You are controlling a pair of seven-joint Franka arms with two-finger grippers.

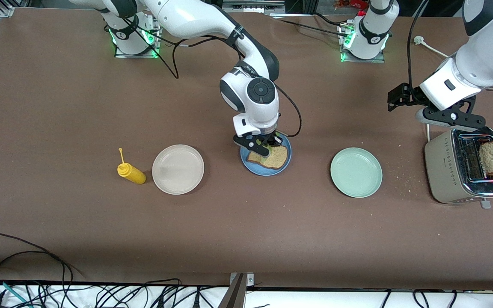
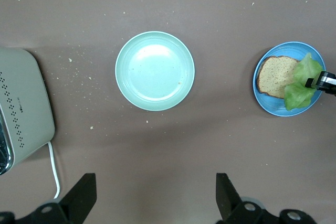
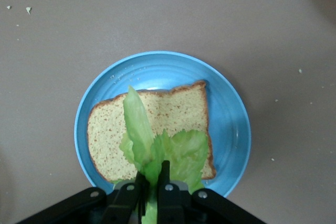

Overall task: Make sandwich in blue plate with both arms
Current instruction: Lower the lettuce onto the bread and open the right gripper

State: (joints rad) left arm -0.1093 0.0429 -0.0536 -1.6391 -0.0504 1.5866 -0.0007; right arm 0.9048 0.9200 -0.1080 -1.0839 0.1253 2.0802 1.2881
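Both hands: right hand [image 3: 152,182] pinches lettuce [image 3: 157,145] over blue plate [image 3: 231,129]; left hand [image 2: 152,198] spread.

The right gripper [image 1: 263,143] and its wrist hide part of the blue plate [image 1: 283,167] in the front view. Lettuce [image 3: 157,153] pinched between its fingers [image 3: 166,192] covers part of the bread slice [image 3: 163,119]. The toaster [image 2: 21,114] is cut off at the left wrist view's edge.
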